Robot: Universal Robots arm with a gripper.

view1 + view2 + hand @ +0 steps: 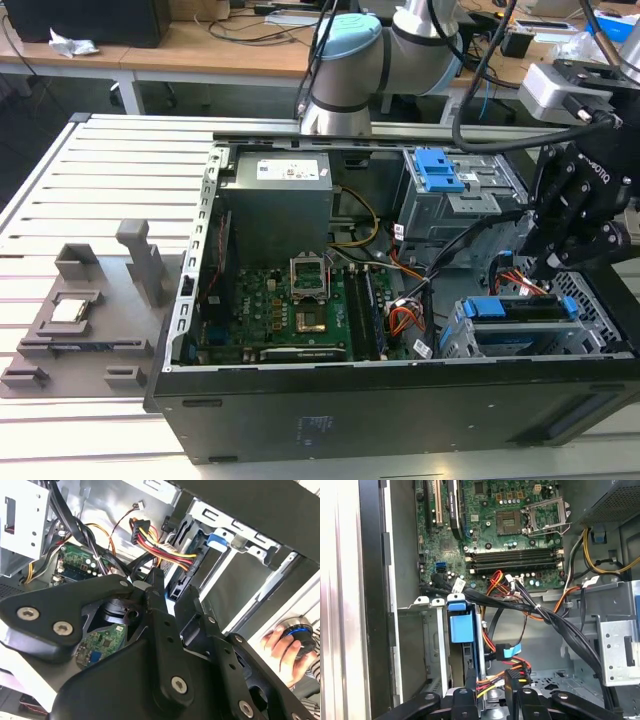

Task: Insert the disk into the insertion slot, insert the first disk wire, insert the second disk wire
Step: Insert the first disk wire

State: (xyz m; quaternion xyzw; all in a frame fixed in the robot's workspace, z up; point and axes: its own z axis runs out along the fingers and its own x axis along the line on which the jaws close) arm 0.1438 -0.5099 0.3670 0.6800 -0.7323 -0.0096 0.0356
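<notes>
White label on power supply — print seemingly present, not readable.

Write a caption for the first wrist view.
Disk in its blue carrier seated in the insertion slot, gripper close to the red and yellow power wires beside it.

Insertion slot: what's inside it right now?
The disk stands inside the insertion slot, with its blue carrier edge showing. The slot's walls cover the drive's body, and the gripper covers its connector end.
</notes>
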